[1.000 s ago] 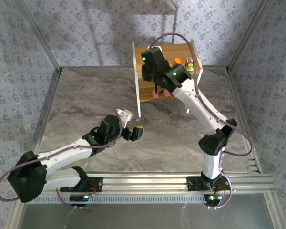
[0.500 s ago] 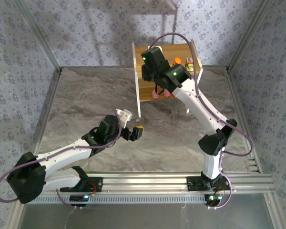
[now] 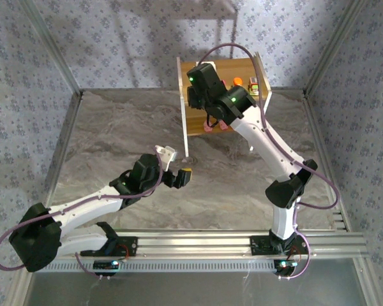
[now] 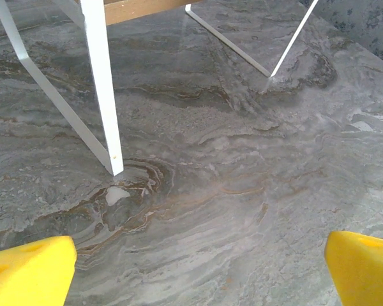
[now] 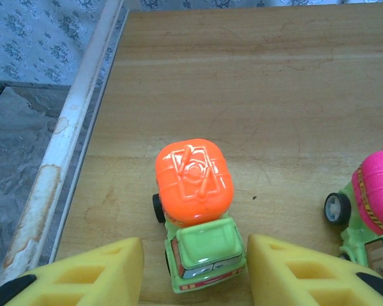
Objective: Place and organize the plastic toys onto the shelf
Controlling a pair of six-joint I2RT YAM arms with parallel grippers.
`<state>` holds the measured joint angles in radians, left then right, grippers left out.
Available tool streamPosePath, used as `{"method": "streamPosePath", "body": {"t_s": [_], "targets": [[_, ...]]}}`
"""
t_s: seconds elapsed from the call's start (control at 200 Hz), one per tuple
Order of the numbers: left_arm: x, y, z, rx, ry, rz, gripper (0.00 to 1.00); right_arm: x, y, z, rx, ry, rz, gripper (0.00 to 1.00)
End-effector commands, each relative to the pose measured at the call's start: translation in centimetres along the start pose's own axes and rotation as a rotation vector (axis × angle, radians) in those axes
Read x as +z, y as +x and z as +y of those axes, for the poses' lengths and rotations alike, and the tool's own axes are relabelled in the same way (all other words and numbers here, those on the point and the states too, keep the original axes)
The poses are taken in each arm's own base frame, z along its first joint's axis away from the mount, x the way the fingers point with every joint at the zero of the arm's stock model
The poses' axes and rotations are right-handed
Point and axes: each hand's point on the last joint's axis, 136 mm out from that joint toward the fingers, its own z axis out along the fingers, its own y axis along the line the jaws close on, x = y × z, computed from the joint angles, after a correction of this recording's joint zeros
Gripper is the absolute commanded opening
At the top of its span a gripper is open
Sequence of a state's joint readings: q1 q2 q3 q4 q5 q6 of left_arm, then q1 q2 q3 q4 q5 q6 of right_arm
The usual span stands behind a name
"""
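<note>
Right hand (image 5: 196,275): released, yellow fingers (image 5: 83,275) spread to either side of the orange-topped truck (image 5: 195,204), gripping nothing. Narrow gap visible on the truck's left flank. On the right flank, pad and green cab very close, contact impossible to judge. Truck upright on its wheels, on the top wooden board of the shelf (image 5: 262,70), near the board's left edge and its white side panel (image 5: 64,146), with the cab toward the wrist camera. Same board, just to the right and apart from it: a magenta-topped truck (image 5: 372,203) on a green-yellow base, cut off by the frame edge.

From above, right arm (image 3: 268,150) stretched out over the shelf, wrist covering the left part of the top board. Beside the wrist, on the board's right part: an orange-looking toy (image 3: 238,81) and, just beyond, a green-yellow and red toy (image 3: 254,88). Lower down, at the near edge of the wood, under the arm: two pink blobs (image 3: 208,127) side by side, tier hard to tell.

Left hand (image 4: 195,271): likewise released and empty, yellow fingertips wide apart, low over bare grey marbled desk (image 4: 242,191), close to a white shelf leg (image 4: 102,89). Well apart from every toy.
</note>
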<state>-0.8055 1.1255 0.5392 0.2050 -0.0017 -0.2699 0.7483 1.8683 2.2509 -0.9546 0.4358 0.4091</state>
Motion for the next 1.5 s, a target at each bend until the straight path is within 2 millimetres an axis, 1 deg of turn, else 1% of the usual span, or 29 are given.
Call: {"method": "streamPosePath", "body": {"t_s": [0.0,0.11,0.33,0.53,0.71,0.86,1.109,1.279,1.499], "targets": [[-0.3,-0.5,0.1,0.024,-0.016,-0.018,1.00,-1.7,-1.0,-0.5,-0.009,0.023,-0.036,0.51],[-0.4,-0.6,0.2,0.022,-0.024,-0.021,1.00,-2.2,-1.0,-0.6,-0.014,0.032,-0.042,0.54],[-0.5,-0.5,0.5,0.021,-0.041,-0.025,1.00,-4.0,-1.3,-0.7,-0.026,0.031,-0.071,0.58],[-0.7,-0.6,1.0,0.020,-0.066,-0.035,1.00,-5.7,-1.6,-1.5,-0.038,0.048,-0.096,0.62],[-0.9,-0.7,1.6,0.023,-0.099,-0.042,1.00,-7.2,-1.2,-2.2,-0.051,0.057,-0.113,0.67],[-1.1,-0.7,2.1,0.026,-0.128,-0.047,0.99,-8.0,0.0,-3.4,-0.074,0.086,-0.107,0.74],[-1.8,-0.8,3.4,0.025,-0.192,-0.069,0.99,-9.3,2.6,-6.6,-0.075,0.136,-0.110,0.89],[-2.0,-0.7,4.2,0.012,-0.219,-0.071,1.00,-9.8,4.5,-8.7,-0.073,0.172,-0.103,0.94],[-2.3,-0.5,5.5,-0.017,-0.253,-0.076,1.00,-10.2,6.8,-11.8,-0.041,0.207,-0.092,0.97]]}}
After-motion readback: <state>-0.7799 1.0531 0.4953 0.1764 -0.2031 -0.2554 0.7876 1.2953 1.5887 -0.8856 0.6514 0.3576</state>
